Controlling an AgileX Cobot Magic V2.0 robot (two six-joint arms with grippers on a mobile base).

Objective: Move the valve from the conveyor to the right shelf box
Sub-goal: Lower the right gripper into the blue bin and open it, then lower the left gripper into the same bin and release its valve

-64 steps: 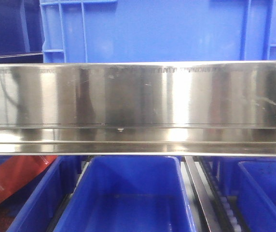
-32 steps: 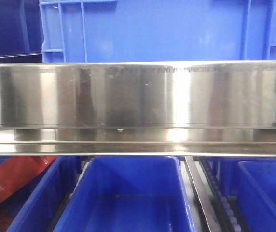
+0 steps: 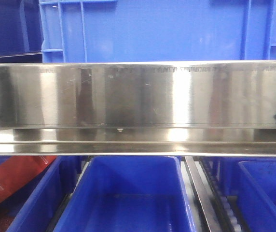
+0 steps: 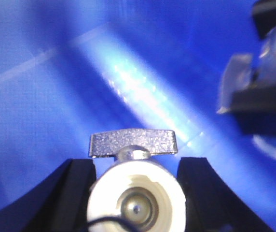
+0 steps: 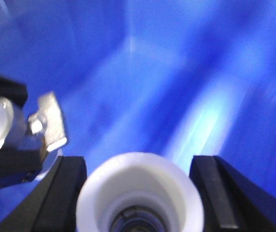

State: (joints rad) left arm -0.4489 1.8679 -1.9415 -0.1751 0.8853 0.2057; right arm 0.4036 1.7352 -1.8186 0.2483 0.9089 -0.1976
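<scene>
In the left wrist view my left gripper (image 4: 137,163) is shut on a white valve (image 4: 135,198) with a silver butterfly handle (image 4: 133,143), seen end-on over the blue inside of a box (image 4: 56,96). In the right wrist view my right gripper (image 5: 139,160) is shut on a second white valve (image 5: 140,188), also over a blue box floor (image 5: 176,72). Each wrist view shows the other gripper with its valve (image 4: 268,87) (image 5: 12,130) close beside it. The conveyor is out of view.
The front view shows a polished steel shelf rail (image 3: 138,108) across the middle. A big blue crate (image 3: 157,29) stands above it. Blue bins sit below it in the middle (image 3: 128,193) and at the right (image 3: 268,193), and a red item (image 3: 12,179) lies at the lower left.
Dark reflections have appeared at the left and right ends of the steel rail, and the left one has slid lower. The crates and bins have not moved.
</scene>
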